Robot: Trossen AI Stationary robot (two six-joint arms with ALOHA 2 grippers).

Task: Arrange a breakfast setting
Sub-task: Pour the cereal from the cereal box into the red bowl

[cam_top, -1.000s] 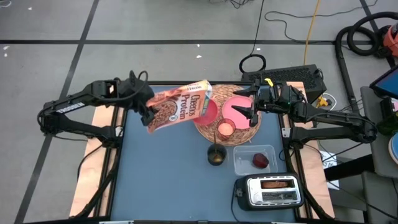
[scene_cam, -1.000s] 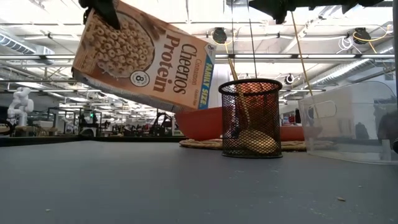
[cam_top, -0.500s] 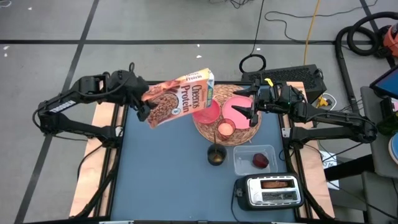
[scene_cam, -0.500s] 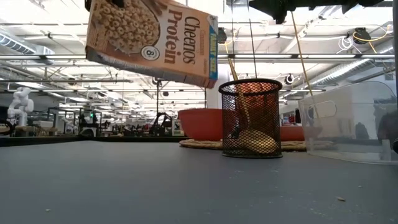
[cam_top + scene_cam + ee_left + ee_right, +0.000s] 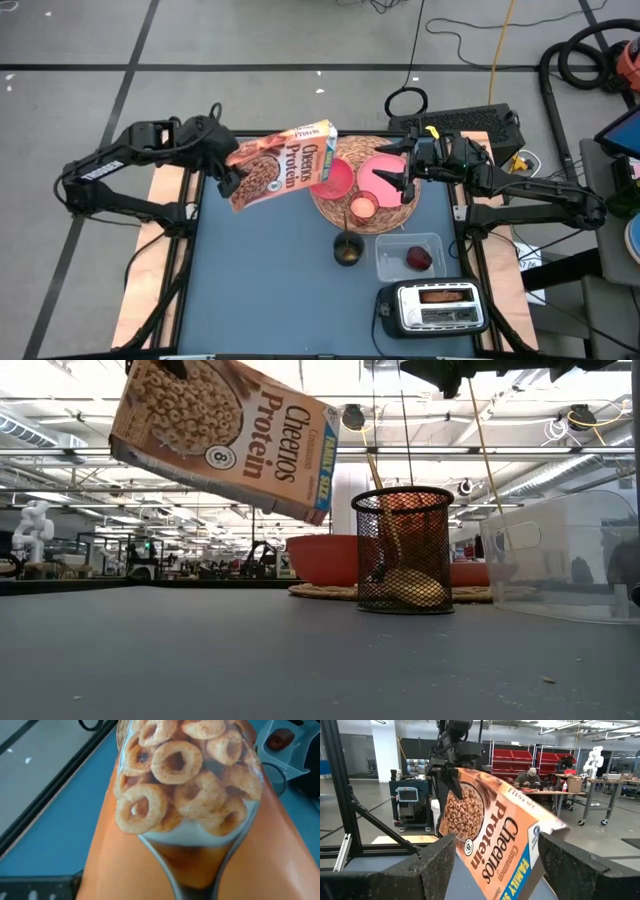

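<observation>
**Cereal box held tilted over the bowl**

The left pincer (image 5: 228,178) is clenched on the lower end of the orange-brown cereal box (image 5: 281,166), holding it well clear of the surface (image 5: 260,270). The box slants, its open top end dipping toward the pink bowl (image 5: 336,178). The bowl sits on the round woven wicker mat (image 5: 400,213), with the pink plate (image 5: 378,172) and small pink cup (image 5: 362,207) beside it on the same mat.

The right pincer (image 5: 401,180) hovers over the plate with its fingers spread wide, grasping nothing.

Likely risks: the box is gripped only at one end, so a steeper tilt could let it pivot or slip out. Its mouth appears to sit near the bowl's near rim, so cereal might spill onto the mat or surface. Lowering it could knock the bowl.

Nearer the front edge stand a black mesh cup (image 5: 347,250), a clear tub (image 5: 410,256) holding the dark red fruit (image 5: 419,259), and a toaster (image 5: 432,307) with bread (image 5: 447,295) in its slot. The left half of the surface gives open room for withdrawing; the mat side is crowded, with the right arm close by
</observation>
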